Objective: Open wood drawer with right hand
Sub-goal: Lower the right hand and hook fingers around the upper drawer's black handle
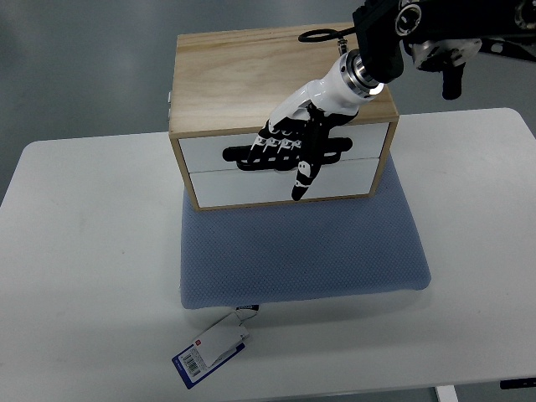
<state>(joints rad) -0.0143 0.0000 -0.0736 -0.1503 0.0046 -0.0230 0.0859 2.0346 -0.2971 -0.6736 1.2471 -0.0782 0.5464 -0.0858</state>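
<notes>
1. The light plywood drawer box with two white drawer fronts (280,92) stands at the far middle of the scene, its front facing the camera and its base on the far part of a blue-grey padded mat.
2. Two drawers are stacked in it: the upper white drawer front (209,153) and the lower white drawer front (243,188). Both sit flush with the wooden frame, so both look closed.
3. A dark bar handle stands out from the upper front, partly covered by the hand.
4. The black-and-white right robot hand (293,149) comes down from the upper right, over the top edge of the box, palm toward the drawer fronts.
5. Its fingers (266,147) are curled and lie along the bar on the upper front, hooked at the handle; one digit (302,177) points down across the seam onto the lower front.
6. The white wrist with its silver ring (362,74) leads back to the black forearm (435,29) at the top right edge.
7. One blue-grey padded mat (301,255) lies under the box and reaches toward the camera.
8. One blue-and-white paper tag with a barcode (211,349) hangs from the mat's near edge.
9. One white table (84,268) carries everything.
</notes>
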